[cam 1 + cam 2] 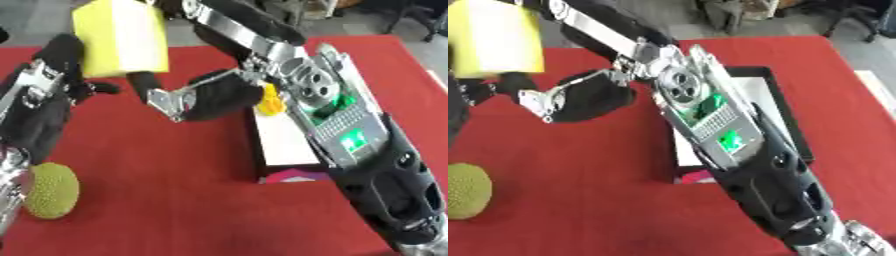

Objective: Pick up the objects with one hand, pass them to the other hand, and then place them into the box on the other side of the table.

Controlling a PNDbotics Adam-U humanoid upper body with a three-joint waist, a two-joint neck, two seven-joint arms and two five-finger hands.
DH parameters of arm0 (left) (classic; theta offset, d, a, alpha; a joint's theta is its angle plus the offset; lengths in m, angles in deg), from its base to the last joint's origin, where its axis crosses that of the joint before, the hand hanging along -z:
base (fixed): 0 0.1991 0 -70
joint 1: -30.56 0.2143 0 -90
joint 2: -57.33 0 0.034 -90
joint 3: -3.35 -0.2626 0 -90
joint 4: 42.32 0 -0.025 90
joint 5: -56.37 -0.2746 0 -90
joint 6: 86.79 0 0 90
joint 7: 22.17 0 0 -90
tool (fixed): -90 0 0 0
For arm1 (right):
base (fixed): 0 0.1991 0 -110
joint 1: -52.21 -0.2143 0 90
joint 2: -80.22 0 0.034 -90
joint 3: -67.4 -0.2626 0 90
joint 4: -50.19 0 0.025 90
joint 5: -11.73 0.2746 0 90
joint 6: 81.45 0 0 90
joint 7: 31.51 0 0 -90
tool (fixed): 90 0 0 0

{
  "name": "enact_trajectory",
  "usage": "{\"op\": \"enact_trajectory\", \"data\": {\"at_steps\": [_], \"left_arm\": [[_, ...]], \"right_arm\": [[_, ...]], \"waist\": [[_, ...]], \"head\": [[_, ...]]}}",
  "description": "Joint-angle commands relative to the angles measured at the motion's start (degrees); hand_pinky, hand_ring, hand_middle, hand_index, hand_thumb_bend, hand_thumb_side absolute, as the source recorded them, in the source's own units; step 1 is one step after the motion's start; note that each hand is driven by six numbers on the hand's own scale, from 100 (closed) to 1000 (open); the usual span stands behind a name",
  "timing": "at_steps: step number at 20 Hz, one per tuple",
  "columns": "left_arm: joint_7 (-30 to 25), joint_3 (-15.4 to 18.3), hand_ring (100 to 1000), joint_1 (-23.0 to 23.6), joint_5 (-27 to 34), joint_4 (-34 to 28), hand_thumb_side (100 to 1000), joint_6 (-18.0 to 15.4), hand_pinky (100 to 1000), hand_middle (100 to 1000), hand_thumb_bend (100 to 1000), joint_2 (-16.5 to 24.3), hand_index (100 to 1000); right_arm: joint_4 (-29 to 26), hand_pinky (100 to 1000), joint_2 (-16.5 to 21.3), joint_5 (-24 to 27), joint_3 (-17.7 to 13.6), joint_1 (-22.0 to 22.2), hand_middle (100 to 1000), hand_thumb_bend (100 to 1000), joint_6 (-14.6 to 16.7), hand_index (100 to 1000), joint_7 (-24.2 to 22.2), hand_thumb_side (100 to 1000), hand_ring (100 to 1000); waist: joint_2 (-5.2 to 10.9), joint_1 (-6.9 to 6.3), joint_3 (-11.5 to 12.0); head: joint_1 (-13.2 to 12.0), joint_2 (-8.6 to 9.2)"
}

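Note:
A big yellow block (118, 37) hangs in the air over the far left of the red table (166, 200). My left hand (44, 82) is beside and under it, dark fingers curled against its left side and lower edge. My right hand (206, 97) reaches across from the right, just below the block. One dark finger (144, 80) stretches up to the block's underside and the silver thumb (171, 104) is spread away. A bumpy yellow-green ball (51, 191) lies at the near left. The white-floored, black-rimmed box (754, 80) sits on the right, mostly hidden by my right arm.
My right forearm (350, 135), with green lights, runs diagonally from the lower right across the box. A small yellow thing (271, 104) lies in the box's far corner. A pink thing (293, 176) shows at the box's near end. Chairs stand beyond the table.

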State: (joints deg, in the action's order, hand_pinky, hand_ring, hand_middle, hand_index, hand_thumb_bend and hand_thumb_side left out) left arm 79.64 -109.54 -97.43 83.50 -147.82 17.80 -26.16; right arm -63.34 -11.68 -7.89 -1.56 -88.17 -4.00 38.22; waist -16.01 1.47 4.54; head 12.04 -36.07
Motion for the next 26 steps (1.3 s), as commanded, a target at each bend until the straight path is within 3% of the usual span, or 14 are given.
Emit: {"op": "enact_trajectory", "data": {"at_steps": [1, 6, 10, 13, 15, 18, 21, 24, 26], "left_arm": [[1.78, 1.69, 704, -0.1, -0.38, 0.4, 728, -0.37, 693, 567, 834, 1.99, 904], [5.27, 4.13, 700, 1.52, 0.09, 1.74, 749, -0.78, 687, 566, 766, 3.99, 904], [11.48, 6.75, 650, 3.68, 0.5, 3.36, 680, 0.58, 647, 531, 423, 7.64, 869], [15.79, 8.55, 644, 5.05, -2.86, 2.94, 652, 4.38, 646, 529, 344, 10.99, 855], [15.32, 9.1, 656, 5.6, -8.24, 1.83, 598, 8.16, 663, 545, 313, 13.36, 855], [8.07, 8.56, 691, 5.71, -19.51, -0.07, 481, 14.71, 709, 582, 318, 16.16, 864], [-5.06, 7.94, 733, 5.23, -30.99, -1.83, 392, 19.63, 757, 624, 379, 17.89, 877], [-16.55, 8.31, 750, 4.24, -39.9, -3.08, 397, 21.53, 782, 645, 413, 18.88, 881], [-21.32, 8.56, 754, 3.33, -43.28, -3.62, 402, 21.85, 789, 652, 426, 19.11, 887]], "right_arm": [[-1.06, 941, 1.43, 0.55, -1.07, -0.53, 478, 100, -0.22, 638, 0.63, 206, 1000], [-1.06, 944, 3.51, 1.5, -3.23, 0.71, 475, 100, -0.67, 638, 2.74, 221, 1000], [-1.06, 919, 8.33, 3.15, -6.56, 3.69, 480, 100, -0.62, 647, 5.74, 222, 1000], [-1.06, 906, 13.47, 3.06, -9.62, 7.26, 485, 100, -0.72, 648, 6.58, 162, 1000], [-1.06, 895, 17.36, 1.63, -11.75, 10.22, 489, 100, -0.48, 648, 5.65, 126, 1000], [0.05, 889, 22.4, -1.27, -14.3, 14.24, 486, 100, -0.19, 644, 2.7, 101, 1000], [3.18, 879, 25.77, -4.01, -16.25, 16.85, 478, 100, 2.26, 621, 0.91, 100, 1000], [6.83, 874, 28.28, -5.74, -16.98, 18.49, 486, 100, 5.97, 589, 0.25, 100, 1000], [9.1, 875, 29.52, -6.46, -16.69, 18.86, 497, 100, 8.78, 583, -0.17, 108, 1000]], "waist": [[1.11, -0.25, -0.18], [1.15, -0.2, -0.58], [1.32, 0.02, -1.24], [1.45, 0.15, -1.49], [1.54, 0.22, -1.54], [1.66, 0.29, -1.58], [1.7, 0.25, -1.51], [1.73, 0.16, -1.42], [1.76, 0.08, -1.32]], "head": [[0.29, 0.53], [0.05, 0.41], [-0.22, 0.33], [-0.19, 0.23], [0.05, 0.19], [0.23, 0.2], [0.39, 0.35], [0.52, 0.46], [0.85, 0.57]]}}
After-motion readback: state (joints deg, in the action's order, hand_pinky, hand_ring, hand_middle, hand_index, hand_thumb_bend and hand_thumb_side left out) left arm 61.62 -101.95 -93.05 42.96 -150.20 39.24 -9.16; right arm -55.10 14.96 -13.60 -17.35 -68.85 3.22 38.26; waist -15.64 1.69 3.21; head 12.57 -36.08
